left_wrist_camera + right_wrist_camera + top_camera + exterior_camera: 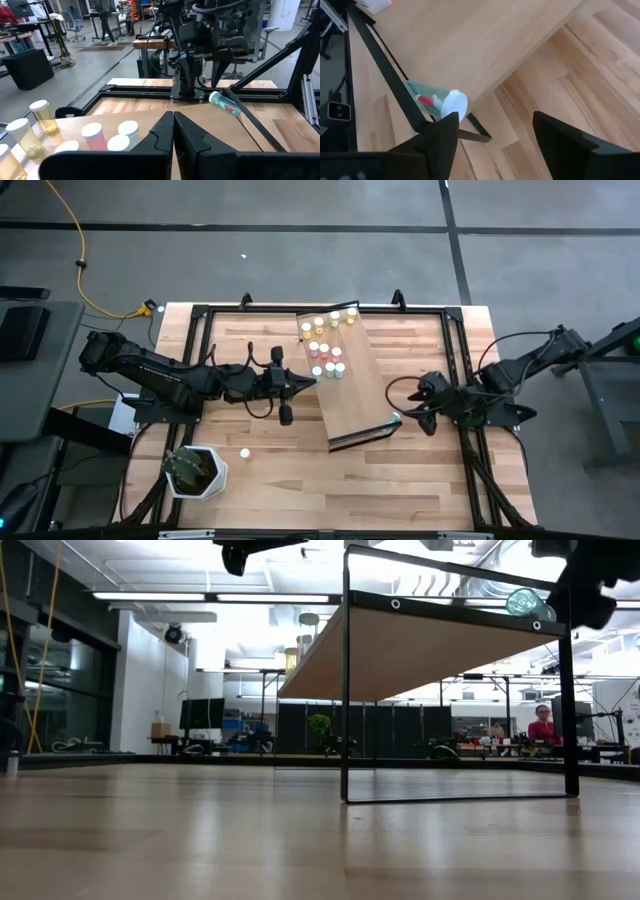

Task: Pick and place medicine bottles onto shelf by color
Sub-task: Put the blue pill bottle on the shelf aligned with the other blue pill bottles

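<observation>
The shelf [352,375] lies tilted across the middle of the surface [290,480], its dark frame edge along the near end. A cluster of bottles [326,345] with white caps stands on its far part: yellow ones at the far edge, pink and teal ones a little nearer.

One teal bottle [434,99] lies on its side at the shelf's near right corner, against the frame edge, its white cap toward the right gripper. In the low view this teal bottle [527,603] shows at the shelf's top right corner.

The right gripper [408,412] is just beside that corner. Its fingers [440,137] stand wide apart and hold nothing; the teal bottle lies just ahead of them, and one fingertip comes close to the cap, though contact cannot be told.

The left gripper [308,384] reaches to the shelf's left edge, near the cluster. Its fingers [162,132] are pressed together with nothing between them. In the left wrist view, yellow bottles [41,115], a pink bottle [93,137] and other white-capped ones stand just beyond those fingers.

A single small bottle [244,452] lies on the surface off the shelf, near left, beside a white pot with a plant [194,470].

A person [543,725] sits in the room far behind the surface.
</observation>
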Action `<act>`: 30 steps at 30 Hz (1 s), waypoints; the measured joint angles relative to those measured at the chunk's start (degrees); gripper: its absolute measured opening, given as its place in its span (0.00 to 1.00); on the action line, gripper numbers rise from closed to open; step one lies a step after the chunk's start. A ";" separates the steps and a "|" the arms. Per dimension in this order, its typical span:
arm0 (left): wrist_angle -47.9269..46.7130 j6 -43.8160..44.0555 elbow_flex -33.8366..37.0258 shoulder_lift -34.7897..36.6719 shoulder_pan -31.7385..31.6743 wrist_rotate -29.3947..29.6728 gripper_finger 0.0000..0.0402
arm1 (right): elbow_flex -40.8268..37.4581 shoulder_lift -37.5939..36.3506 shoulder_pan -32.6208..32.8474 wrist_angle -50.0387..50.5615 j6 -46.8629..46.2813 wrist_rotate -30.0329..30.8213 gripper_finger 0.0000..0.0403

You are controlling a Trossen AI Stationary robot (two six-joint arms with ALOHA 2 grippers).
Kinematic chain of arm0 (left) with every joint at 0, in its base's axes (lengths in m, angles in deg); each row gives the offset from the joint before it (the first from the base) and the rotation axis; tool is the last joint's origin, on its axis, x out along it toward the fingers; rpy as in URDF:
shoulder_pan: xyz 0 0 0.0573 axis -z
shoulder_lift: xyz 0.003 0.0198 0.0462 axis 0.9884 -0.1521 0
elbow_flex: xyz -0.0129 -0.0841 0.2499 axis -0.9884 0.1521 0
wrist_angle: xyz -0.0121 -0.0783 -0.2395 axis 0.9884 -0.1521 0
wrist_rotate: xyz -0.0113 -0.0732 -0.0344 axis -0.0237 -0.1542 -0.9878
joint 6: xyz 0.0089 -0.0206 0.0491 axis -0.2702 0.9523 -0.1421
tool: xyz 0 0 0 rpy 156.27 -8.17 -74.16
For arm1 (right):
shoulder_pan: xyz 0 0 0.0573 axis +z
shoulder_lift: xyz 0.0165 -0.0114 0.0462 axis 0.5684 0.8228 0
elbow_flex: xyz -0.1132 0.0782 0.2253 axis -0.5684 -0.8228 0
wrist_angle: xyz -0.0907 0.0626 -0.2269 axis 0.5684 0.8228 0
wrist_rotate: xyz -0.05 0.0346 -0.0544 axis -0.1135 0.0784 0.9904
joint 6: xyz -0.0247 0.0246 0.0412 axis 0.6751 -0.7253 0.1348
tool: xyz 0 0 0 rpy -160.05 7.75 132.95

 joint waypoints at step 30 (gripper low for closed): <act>-1.70 -0.02 -0.02 -0.02 0.00 0.01 0.00 | -25.42 -18.24 8.09 -38.20 25.03 15.49 0.62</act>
